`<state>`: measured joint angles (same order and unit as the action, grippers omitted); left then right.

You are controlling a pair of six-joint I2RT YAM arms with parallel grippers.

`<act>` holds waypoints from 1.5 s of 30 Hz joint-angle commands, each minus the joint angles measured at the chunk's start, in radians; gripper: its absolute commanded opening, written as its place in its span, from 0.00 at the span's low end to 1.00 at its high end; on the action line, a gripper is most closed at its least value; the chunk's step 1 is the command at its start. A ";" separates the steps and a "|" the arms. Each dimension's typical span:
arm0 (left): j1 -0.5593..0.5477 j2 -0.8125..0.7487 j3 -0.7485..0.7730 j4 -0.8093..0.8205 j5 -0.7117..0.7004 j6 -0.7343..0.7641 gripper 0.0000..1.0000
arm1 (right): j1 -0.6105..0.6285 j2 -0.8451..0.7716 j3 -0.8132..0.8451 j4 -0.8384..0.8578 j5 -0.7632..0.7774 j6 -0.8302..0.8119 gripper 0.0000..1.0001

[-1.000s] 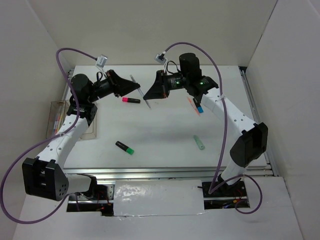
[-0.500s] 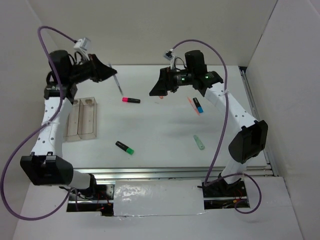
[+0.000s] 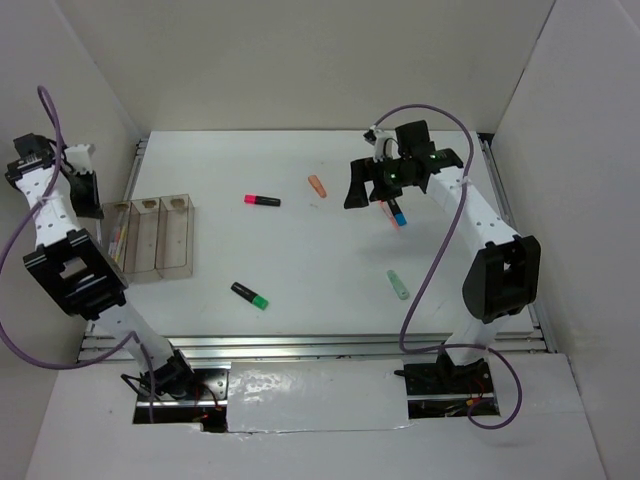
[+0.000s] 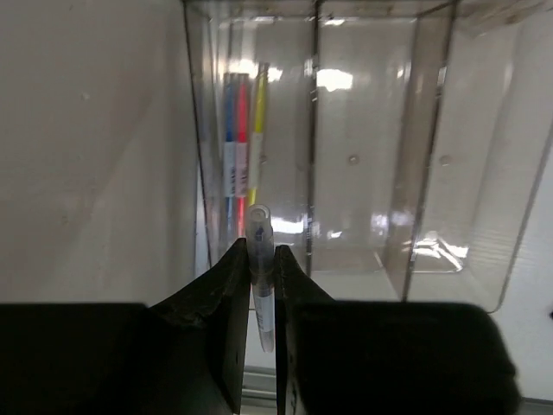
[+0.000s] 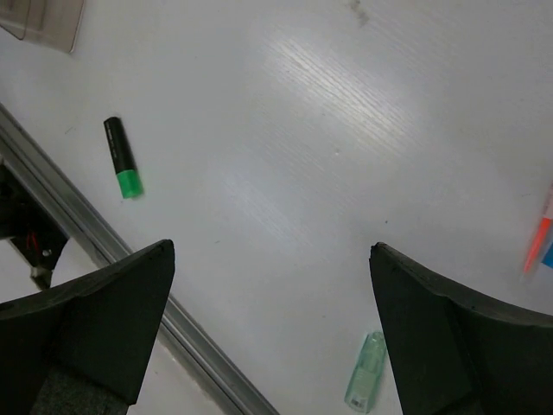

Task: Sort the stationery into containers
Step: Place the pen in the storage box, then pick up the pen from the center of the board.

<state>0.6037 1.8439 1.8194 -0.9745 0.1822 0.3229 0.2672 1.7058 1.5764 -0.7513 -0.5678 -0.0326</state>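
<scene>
My left gripper point(image 4: 259, 251) is shut on a thin silver-clear pen point(image 4: 260, 226), held pointing at the containers point(image 4: 363, 156). It hovers at the far left edge point(image 3: 86, 190), beside the three joined clear bins point(image 3: 150, 235). The leftmost bin holds blue, red and yellow pens point(image 4: 242, 147). My right gripper point(image 3: 366, 195) hangs open and empty point(image 5: 270, 251) above the table. Loose on the table are a pink highlighter point(image 3: 262, 201), an orange stub point(image 3: 318, 186), a black-green highlighter point(image 3: 250, 296) point(image 5: 121, 156), a mint highlighter point(image 3: 399, 285) point(image 5: 367, 372), a blue-black highlighter point(image 3: 397, 213) and a red pen point(image 5: 537, 233).
White walls enclose the table on three sides; the left wall point(image 4: 95, 147) is close beside my left gripper. A metal rail point(image 5: 155, 303) runs along the near table edge. The middle and right bins point(image 4: 449, 147) look empty.
My left gripper carried the pen from mid-table to the far left by the bins. My right gripper opened and drew back right, uncovering the orange stub.
</scene>
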 commanded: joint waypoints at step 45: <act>-0.748 -0.351 0.051 0.140 -0.064 -0.134 0.99 | -0.036 0.386 0.233 -0.083 0.582 -0.228 0.51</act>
<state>-0.1184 1.4906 1.8931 -0.8707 0.1322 0.2310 0.2260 2.0556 1.7248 -0.8265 0.0307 -0.2436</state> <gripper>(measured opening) 0.993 0.511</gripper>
